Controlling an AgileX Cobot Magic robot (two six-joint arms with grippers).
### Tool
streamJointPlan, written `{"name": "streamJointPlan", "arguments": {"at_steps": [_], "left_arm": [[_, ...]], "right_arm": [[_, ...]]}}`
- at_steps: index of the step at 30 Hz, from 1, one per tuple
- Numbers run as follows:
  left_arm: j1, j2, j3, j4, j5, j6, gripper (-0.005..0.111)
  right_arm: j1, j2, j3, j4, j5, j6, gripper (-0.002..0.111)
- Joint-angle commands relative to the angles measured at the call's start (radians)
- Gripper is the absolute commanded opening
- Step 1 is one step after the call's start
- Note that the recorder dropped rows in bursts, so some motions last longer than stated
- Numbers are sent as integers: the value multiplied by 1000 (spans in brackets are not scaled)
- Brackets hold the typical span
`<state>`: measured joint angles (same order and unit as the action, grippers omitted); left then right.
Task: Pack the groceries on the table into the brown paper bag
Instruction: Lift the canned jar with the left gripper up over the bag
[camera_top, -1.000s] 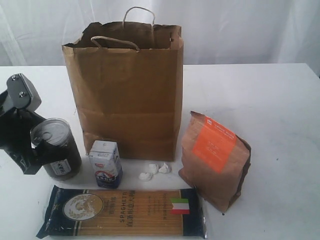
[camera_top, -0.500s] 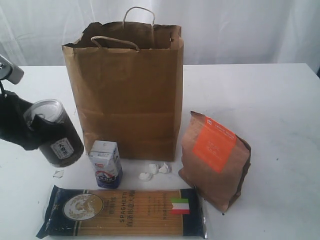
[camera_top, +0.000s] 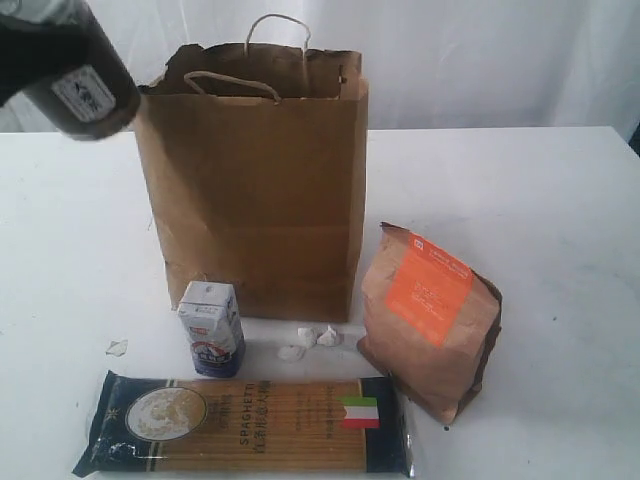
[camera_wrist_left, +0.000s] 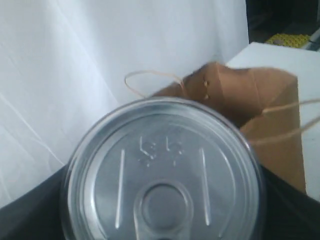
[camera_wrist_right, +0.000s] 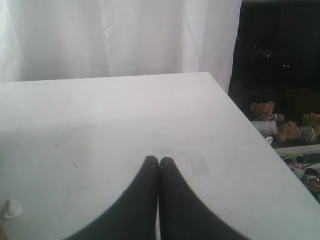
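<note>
Hanging in the air just off the bag's upper left corner, the dark jar (camera_top: 80, 85) is tilted and about level with the rim, so the open mouth of the brown paper bag (camera_top: 255, 190) lies to its right in the exterior view. Pretty sure the left hand (camera_wrist_left: 162, 217) does the drop, since it's spread wide and clamped around the jar's sides. Meanwhile the right hand (camera_wrist_right: 159, 167) is pressed together, empty, low over the tabletop (camera_wrist_right: 100, 125) with no bag in its view.
</note>
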<state>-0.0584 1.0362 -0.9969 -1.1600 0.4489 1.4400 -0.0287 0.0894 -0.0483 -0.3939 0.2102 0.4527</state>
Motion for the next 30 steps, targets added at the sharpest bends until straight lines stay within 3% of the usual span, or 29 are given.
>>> {"name": "streamJointPlan", "arguments": {"at_steps": [1, 10, 15, 18, 30], "left_arm": [[-7, -58, -86, -49, 6, -11, 0], [-7, 14, -189, -357, -56, 93, 0], [-7, 169, -189, -582, 128, 112, 0], [-7, 260, -194, -584, 271, 179, 0], [-7, 472, -269, -584, 398, 213, 0]], "right_arm": [[-6, 2, 4, 1, -2, -4, 0], [-6, 2, 4, 1, -2, -4, 0], [-6, 2, 4, 1, -2, -4, 0], [-6, 2, 4, 1, -2, -4, 0], [-6, 2, 4, 1, -2, -4, 0]]}}
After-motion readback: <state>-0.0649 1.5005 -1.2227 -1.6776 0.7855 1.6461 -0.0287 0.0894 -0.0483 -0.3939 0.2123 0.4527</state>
